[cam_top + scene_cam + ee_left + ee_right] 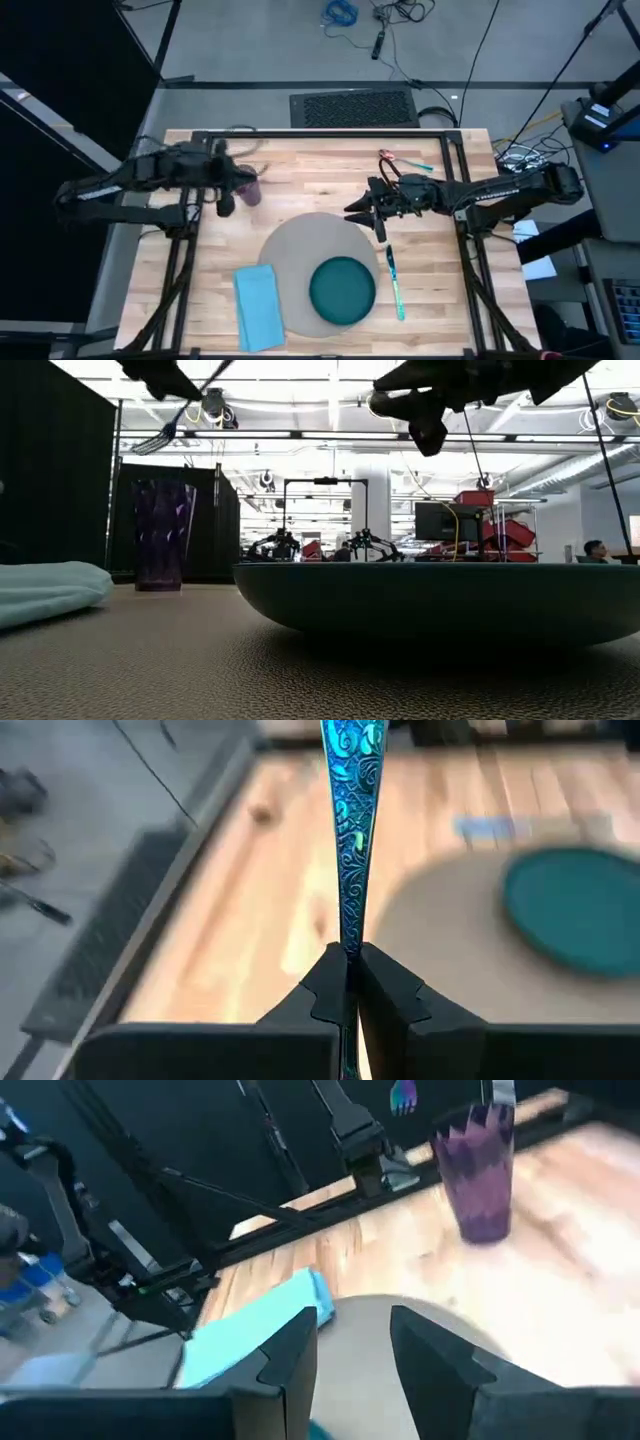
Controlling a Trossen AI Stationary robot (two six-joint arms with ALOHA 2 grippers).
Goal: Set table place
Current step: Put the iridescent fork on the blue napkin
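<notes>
The round grey placemat [300,262] lies on the light-wood table [330,165] near its front edge. A dark teal plate [342,290] sits on the placemat's right part. My left gripper [226,178] hovers at the far left above a purple cup [250,190], shut on an iridescent blue-teal fork [350,840] whose tines [152,442] show in the low view. My right gripper [366,212] hangs open and holds nothing, over the table just past the placemat's far right rim. Its fingers show in the right wrist view [355,1360]. My left gripper pinches the fork between its two fingers at the narrow part of the ornate handle [350,935]. The wider end of the handle runs on past the fingertips. The fork is lifted clear of the table, tilted, with its tines lower than the handle.
A light blue napkin [258,305] lies against the placemat's left side. A teal utensil [395,285] lies right of the plate. Small red and teal items [400,160] lie at the far right. The black frame rails [320,133] run along the table's edges.
</notes>
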